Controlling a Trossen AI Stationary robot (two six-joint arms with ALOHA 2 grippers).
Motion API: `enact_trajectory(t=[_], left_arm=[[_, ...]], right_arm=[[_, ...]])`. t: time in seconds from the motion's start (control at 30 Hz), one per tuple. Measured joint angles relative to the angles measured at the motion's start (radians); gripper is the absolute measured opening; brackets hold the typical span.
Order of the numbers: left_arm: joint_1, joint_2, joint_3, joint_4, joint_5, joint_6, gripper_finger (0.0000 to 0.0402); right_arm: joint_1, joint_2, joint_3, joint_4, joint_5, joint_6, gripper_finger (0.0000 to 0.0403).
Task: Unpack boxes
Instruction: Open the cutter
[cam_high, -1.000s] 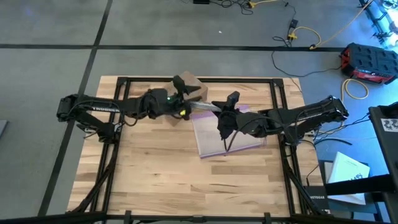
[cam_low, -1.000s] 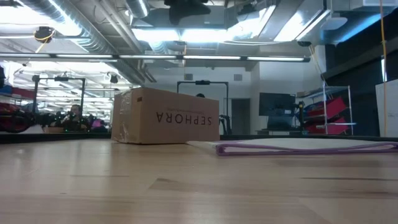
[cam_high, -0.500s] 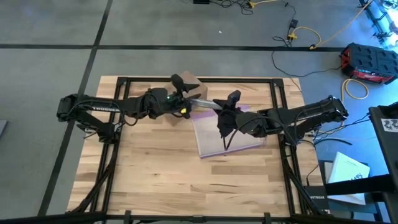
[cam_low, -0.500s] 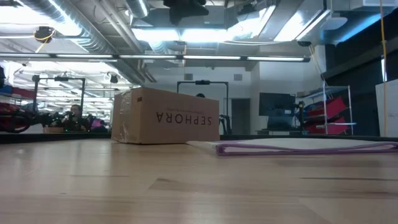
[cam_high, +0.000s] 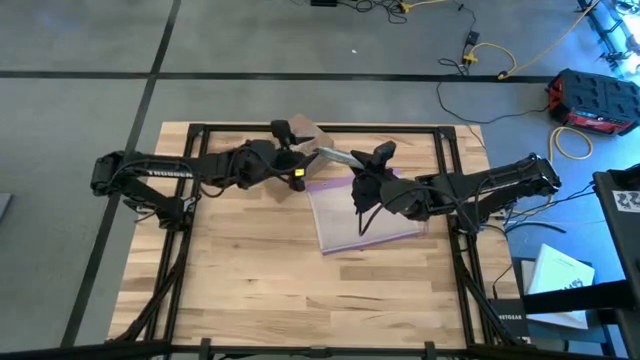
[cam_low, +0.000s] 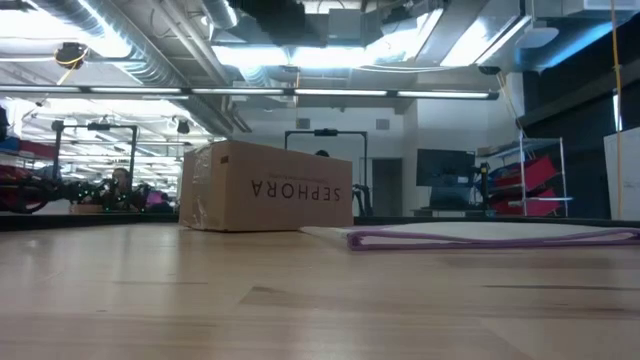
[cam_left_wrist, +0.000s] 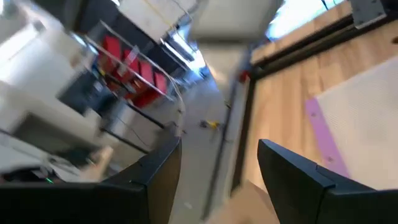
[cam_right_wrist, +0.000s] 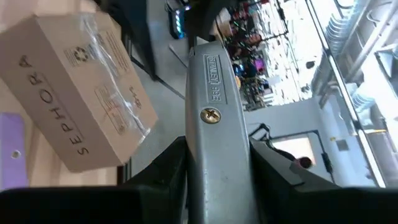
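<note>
Cardboard box (cam_low: 265, 187) closed; right gripper (cam_right_wrist: 217, 186) pinching grey tool (cam_right_wrist: 216, 112); left gripper (cam_left_wrist: 217, 168) spread.

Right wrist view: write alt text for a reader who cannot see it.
A grey utility knife fills the centre, clamped between the right gripper's dark jaws and pointing away from the camera. Beside it sits a brown cardboard box with black SEPHORA lettering, clear tape and a pale label, with a strip of purple bag edge at the frame's side.
</note>
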Motion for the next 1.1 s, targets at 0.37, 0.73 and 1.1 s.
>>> enact_trajectory(t=[0.37, 0.73, 1.1], left_arm=[[0.076, 0.0, 0.0, -0.072, 0.277, -0.331, 0.0198], [0.106, 0.044, 0.0, 0.076, 0.515, -0.303, 0.0198], [0.096, 0.143, 0.0, 0.154, 0.603, -0.303, 0.0198]], right_arm=[[0.0, 0.0, -0.011, -0.275, 0.105, -0.14, 0.0113], [0.001, 0.0, -0.102, -0.243, 0.047, -0.205, 0.0113], [-0.008, 0.003, -0.115, -0.046, -0.074, -0.301, 0.0113]])
